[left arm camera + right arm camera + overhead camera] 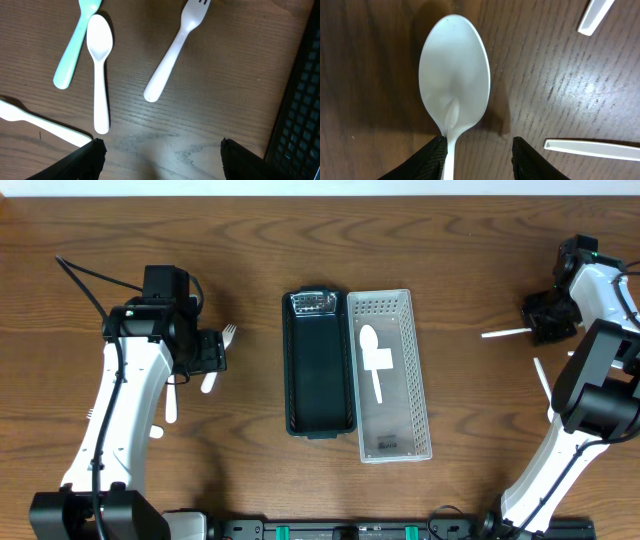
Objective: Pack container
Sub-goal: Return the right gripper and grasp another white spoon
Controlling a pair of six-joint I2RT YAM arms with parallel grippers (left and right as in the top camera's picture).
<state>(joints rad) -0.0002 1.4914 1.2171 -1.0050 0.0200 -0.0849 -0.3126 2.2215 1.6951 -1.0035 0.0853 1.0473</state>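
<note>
My right gripper (477,162) stands partly open just above the table. The spoon (454,80) lies along the gripper's own line. Its bowl is out ahead of the fingertips, pointing away. Its handle runs back between the fingers (427,160), close against one with a clear gap to the other, so I read it as not pinched. A white handle (590,149) lies beside the other finger.

My left gripper (162,160) is wide open and holds nothing. Ahead of its tips the fork (175,50) points its tines away, its handle slanting back toward the gripper. The white spoon (99,70) lies ahead of one finger, bowl away, nearly in line with the gripper. The teal spoon (75,45) lies slanted just beside it.

The container (415,380) sits between the two grippers, well apart from the right one. Its long axis crosses the line between them. The packed spoon (375,360) lies lengthwise in it. The dark tray (320,370) sits against the side facing the left gripper.
</note>
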